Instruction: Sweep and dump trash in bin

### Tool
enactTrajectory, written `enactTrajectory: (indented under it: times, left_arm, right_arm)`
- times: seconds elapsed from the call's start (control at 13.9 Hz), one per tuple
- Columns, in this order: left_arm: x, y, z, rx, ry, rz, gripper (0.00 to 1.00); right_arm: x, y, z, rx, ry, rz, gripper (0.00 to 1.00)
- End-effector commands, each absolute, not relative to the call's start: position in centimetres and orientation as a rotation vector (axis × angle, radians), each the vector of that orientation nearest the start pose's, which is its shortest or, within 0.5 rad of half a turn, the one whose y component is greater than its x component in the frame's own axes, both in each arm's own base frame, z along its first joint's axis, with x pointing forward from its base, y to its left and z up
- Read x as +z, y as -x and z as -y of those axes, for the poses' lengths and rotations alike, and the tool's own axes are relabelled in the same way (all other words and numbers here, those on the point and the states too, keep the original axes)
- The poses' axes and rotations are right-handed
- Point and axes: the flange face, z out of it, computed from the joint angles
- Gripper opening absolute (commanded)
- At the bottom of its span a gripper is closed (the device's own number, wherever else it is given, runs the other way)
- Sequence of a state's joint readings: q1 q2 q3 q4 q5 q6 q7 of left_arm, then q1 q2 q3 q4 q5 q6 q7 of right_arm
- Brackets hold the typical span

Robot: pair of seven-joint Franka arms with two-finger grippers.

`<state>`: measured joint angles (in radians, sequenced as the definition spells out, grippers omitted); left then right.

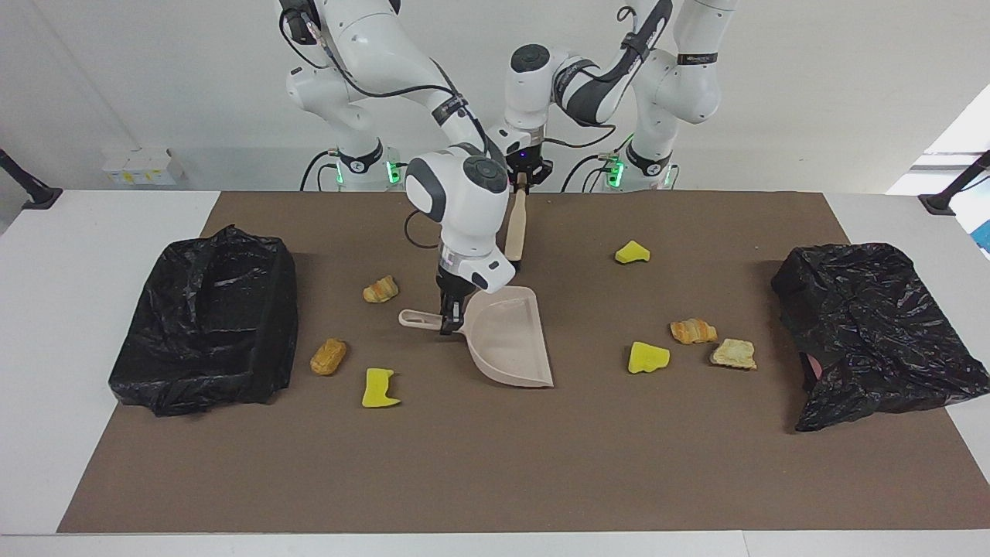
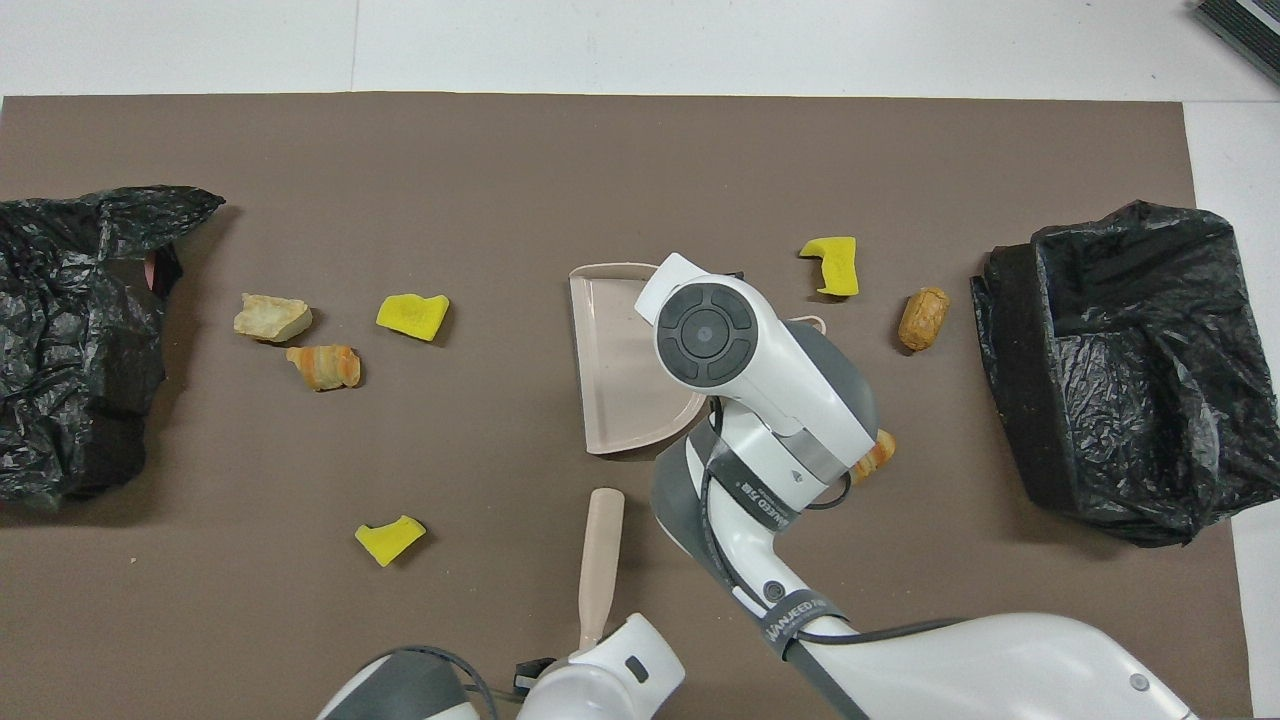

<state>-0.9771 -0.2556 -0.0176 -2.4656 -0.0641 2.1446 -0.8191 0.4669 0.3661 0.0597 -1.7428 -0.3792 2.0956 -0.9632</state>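
Beside the croissant piece (image 1: 380,289), right tool (image 1: 451,323) pinches dustpan (image 1: 506,336); left tool (image 1: 524,179) grips brush (image 1: 516,226).

Your right arm reaches out over table's middle, wrist bent straight down, right gripper (image 1: 451,321) a little above the mat, fingers clamped together on what it holds. Your left arm folds in close to its base, wrist pointing down, left gripper (image 1: 524,179) closed on what it holds, tips hidden in overhead view.
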Motion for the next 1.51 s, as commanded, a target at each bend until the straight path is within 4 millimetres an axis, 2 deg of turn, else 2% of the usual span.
enactTrajectory:
  times: [0.0, 0.14, 0.22, 0.43, 0.65, 0.72, 0.93, 1.08, 1.22, 1.44]
  left_arm:
    - [40.5, -26.6, 32.4, 0.160, 3.092, -0.017, 0.00]
    - [41.7, -29.4, 28.3, 0.195, 3.078, 0.118, 0.00]
    - [42.1, -30.6, 26.5, 0.212, 3.079, 0.119, 0.00]
    - [42.1, -33.8, 21.5, 0.252, 3.068, 0.246, 0.00]
    - [41.7, -35.2, 17.4, 0.333, 2.999, 0.501, 0.00]
    - [41.7, -35.3, 16.6, 0.360, 2.973, 0.555, 0.00]
    - [41.8, -34.3, 16.2, 0.409, 2.840, 0.832, 0.00]
    - [42.0, -33.1, 16.7, 0.477, 2.788, 1.024, 0.00]
    - [41.9, -32.4, 17.0, 0.512, 2.756, 1.065, 0.00]
    - [40.5, -31.2, 17.2, 0.599, 2.718, 1.190, 0.00]
  right_arm:
    - [37.1, -55.9, -30.7, -0.153, -1.860, -2.163, 0.00]
    - [37.1, -55.3, -31.1, -0.164, -1.918, -2.187, 0.00]
    - [37.0, -55.3, -31.1, -0.160, -1.939, -2.189, 0.00]
    - [36.9, -55.2, -31.4, -0.149, -1.985, -2.190, 0.00]
    - [36.9, -55.1, -31.6, -0.142, -2.022, -2.190, 0.00]
    - [36.7, -55.1, -31.6, -0.145, -2.029, -2.188, 0.00]
    - [36.8, -54.0, -32.7, -0.174, -2.127, -2.082, 0.00]
    - [36.9, -53.7, -33.2, -0.175, -2.110, -2.078, 0.00]
    - [37.3, -53.0, -34.3, -0.169, -2.021, -2.091, 0.00]
    - [37.5, -53.0, -34.2, -0.161, -1.959, -2.097, 0.00]
